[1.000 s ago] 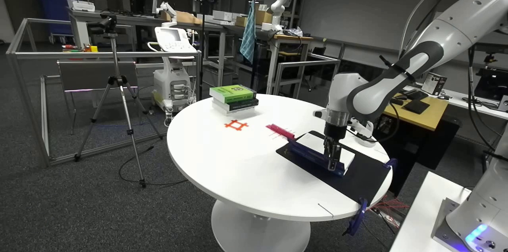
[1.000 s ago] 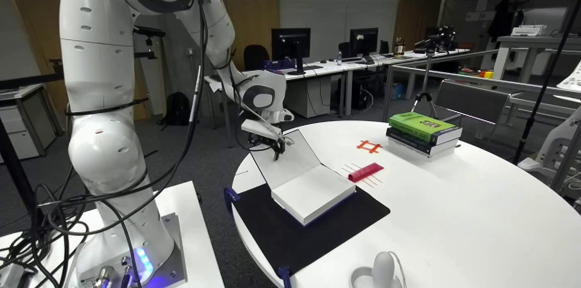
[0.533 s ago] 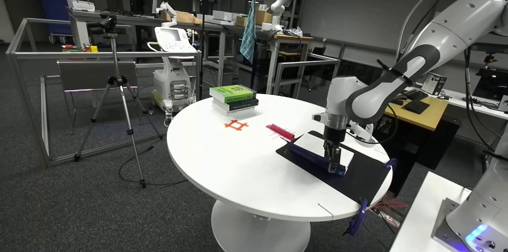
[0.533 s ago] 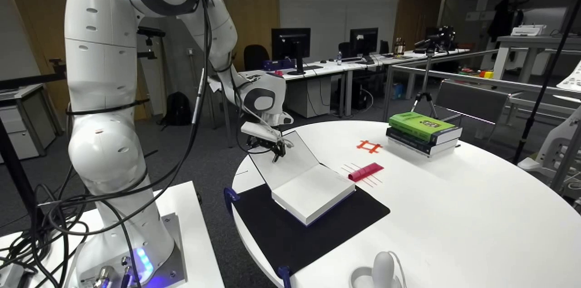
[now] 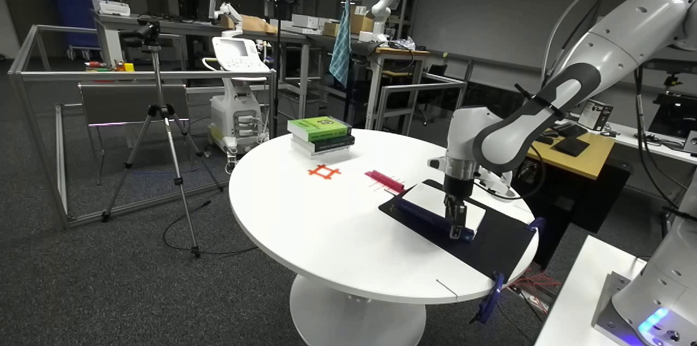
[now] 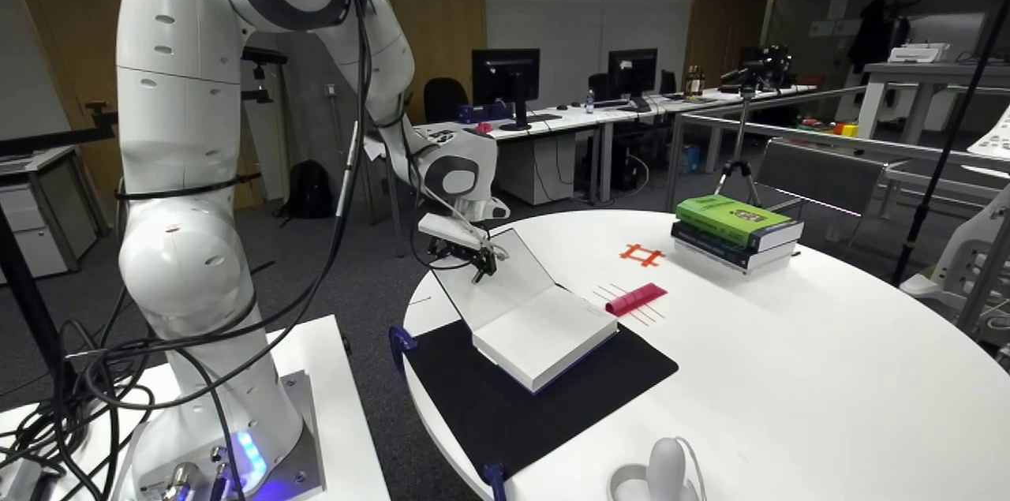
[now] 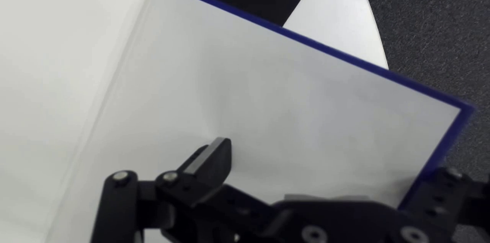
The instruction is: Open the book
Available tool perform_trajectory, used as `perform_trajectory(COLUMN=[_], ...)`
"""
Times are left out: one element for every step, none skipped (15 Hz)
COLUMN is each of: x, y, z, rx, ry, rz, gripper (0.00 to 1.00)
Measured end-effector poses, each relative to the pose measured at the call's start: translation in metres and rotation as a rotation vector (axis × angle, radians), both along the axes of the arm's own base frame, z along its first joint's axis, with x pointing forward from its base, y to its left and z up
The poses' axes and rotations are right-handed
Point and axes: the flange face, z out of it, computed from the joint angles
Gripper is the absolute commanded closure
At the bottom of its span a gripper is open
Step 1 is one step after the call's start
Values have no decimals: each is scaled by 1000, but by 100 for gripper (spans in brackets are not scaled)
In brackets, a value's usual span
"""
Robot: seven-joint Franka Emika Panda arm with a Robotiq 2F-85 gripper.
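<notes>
The book (image 6: 544, 335) lies on the black mat with its white pages facing up in an exterior view. Its cover is swung open and leans, tilted, above the mat; its dark blue outer face (image 5: 427, 215) shows in an exterior view. In the wrist view the cover's white inner side (image 7: 291, 93) has a blue rim. My gripper (image 7: 312, 159) is open at the cover's edge. One finger stands over the inner side. The other fingertip is hidden behind the cover. Whether the fingers touch it I cannot tell. The gripper also shows in both exterior views (image 5: 456, 229) (image 6: 483, 272).
The black mat (image 6: 536, 422) lies on the round white table (image 5: 305, 226), with blue clamps (image 5: 493, 297) at the edge. A pink piece (image 6: 636, 300), an orange frame (image 6: 641, 255) and a stack with a green book (image 6: 734, 218) are farther over. A white device (image 6: 667, 469) stands near the mat.
My gripper has moved slightly downward, and the raised cover leans a little lower than one second ago. The pages and the other objects have not moved.
</notes>
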Motion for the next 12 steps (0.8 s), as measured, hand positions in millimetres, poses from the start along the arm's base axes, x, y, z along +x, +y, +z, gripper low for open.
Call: perform_trajectory(x=[0, 0, 0, 0, -1, -1, -1, -1, -1, -1, -1, -1], y=[0, 1, 1, 2, 2, 3, 3, 3, 3, 3, 3, 3], z=[0, -1, -2, -2, -3, -3, -3, -3, -3, -3, -3, -3], rx=[0, 0, 0, 1, 1, 1, 1, 1, 1, 1, 1, 1], ry=[1, 2, 3, 5, 5, 6, 6, 6, 6, 6, 6, 6], rz=[0, 1, 1, 3, 4, 4, 5, 5, 5, 5, 5, 5], gripper=[0, 0, 0, 0, 0, 0, 0, 0, 0, 0, 0, 0])
